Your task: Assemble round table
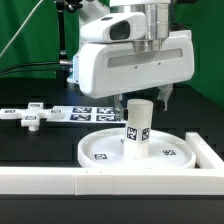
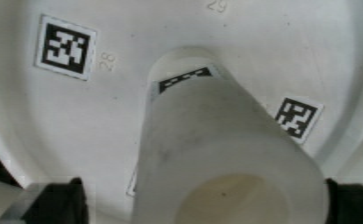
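The large rimmed round disc (image 1: pixel 100 152) lies flat on the table near the front. The short cylindrical leg (image 1: pixel 138 125) stands upright in its centre, tags on its side. My gripper (image 1: pixel 146 97) hangs just over the leg's top, its fingers on either side of it. In the wrist view the leg (image 2: pixel 213 140) rises from the disc (image 2: pixel 71 110) between the dark fingertips (image 2: pixel 57 200). The gripper (image 2: pixel 204 205) is open, with a gap showing beside the leg. The flat cross-shaped foot piece (image 1: pixel 30 115) lies on the table at the exterior view's left.
The marker board (image 1: pixel 85 112) lies behind the disc. A long white border rail (image 1: pixel 60 182) runs along the front and turns up the exterior view's right side (image 1: pixel 205 150). A green backdrop stands behind.
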Available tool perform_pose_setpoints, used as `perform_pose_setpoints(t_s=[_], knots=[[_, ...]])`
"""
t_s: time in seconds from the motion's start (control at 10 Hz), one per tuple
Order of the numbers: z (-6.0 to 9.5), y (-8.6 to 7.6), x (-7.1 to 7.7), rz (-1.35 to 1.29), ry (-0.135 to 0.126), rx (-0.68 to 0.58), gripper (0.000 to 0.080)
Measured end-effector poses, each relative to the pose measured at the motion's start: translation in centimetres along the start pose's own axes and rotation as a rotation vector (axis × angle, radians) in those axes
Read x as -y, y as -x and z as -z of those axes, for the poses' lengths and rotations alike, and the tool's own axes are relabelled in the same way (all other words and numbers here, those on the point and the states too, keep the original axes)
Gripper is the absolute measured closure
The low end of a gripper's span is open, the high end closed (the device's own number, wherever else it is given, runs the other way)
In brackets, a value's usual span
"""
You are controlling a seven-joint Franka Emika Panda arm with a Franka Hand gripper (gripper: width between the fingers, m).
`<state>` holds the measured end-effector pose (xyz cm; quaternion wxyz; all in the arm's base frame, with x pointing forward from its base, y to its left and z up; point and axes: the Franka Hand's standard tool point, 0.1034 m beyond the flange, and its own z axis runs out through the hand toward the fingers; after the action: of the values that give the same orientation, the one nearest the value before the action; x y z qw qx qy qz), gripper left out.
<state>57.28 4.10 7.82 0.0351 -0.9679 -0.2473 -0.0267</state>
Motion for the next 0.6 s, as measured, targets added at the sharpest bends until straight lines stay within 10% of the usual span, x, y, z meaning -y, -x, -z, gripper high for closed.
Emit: perform_pose_setpoints(t_s=[0.6], knots=[[-0.55, -0.08, 0.87, 0.530, 0.018, 0.031, 0.0151]])
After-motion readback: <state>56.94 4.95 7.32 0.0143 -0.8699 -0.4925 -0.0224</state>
